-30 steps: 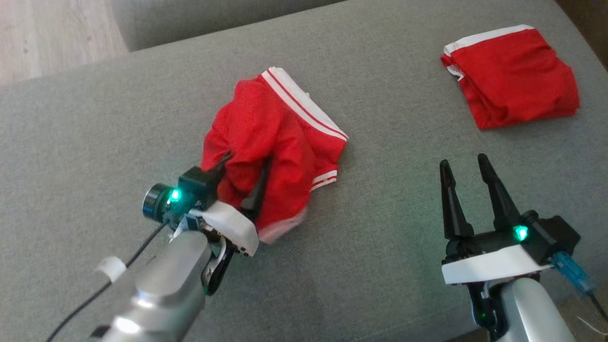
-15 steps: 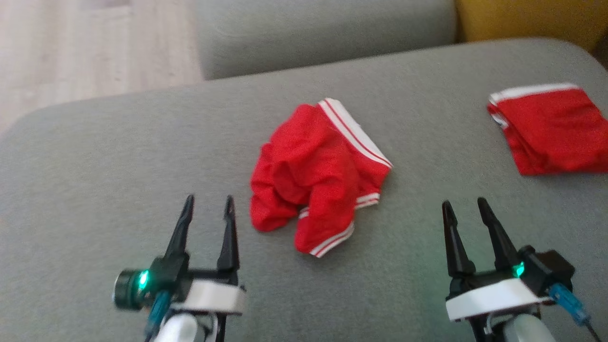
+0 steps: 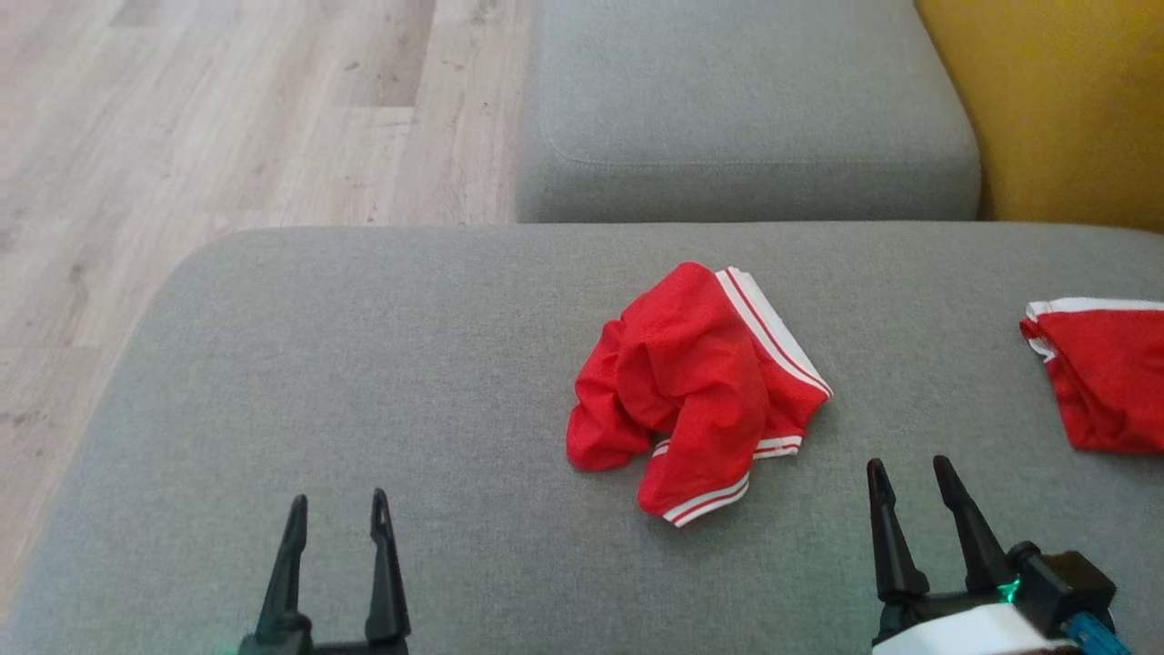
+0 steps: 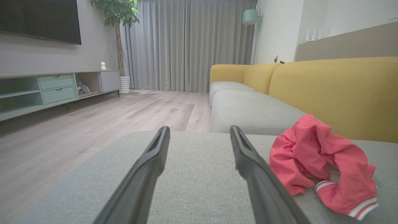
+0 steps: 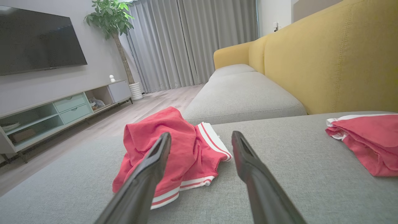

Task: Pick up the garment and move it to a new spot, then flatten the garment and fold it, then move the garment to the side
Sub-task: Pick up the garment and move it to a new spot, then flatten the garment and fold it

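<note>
Nearest, at the bottom of the head view: left gripper (image 3: 339,497) at lower left, fingers spread wide, nothing between them, over bare grey seat cushion (image 3: 364,364). At lower right, right gripper (image 3: 908,462), likewise spread and empty. Just beyond, between the two and nearer the right one: crumpled red garment (image 3: 691,391) with white-and-red striped bands, bunched in a heap on the seat cushion, touched by neither gripper. In the left wrist view, lying to the right of the fingers; in the right wrist view, partly behind the left-hand finger. Farther right, well apart from the heap: second red garment (image 3: 1105,377), seemingly folded flat, though cut off by the edge of the head view. Beyond, a far cushion (image 3: 727,109), yellow backrest (image 3: 1055,100) at far right, pale wooden floor (image 3: 227,109) at far left. Farthest, in the wrist views: grey curtains (image 4: 192,43), potted plant (image 4: 116,12), low cabinet (image 4: 59,87), dark screen (image 5: 37,40).
</note>
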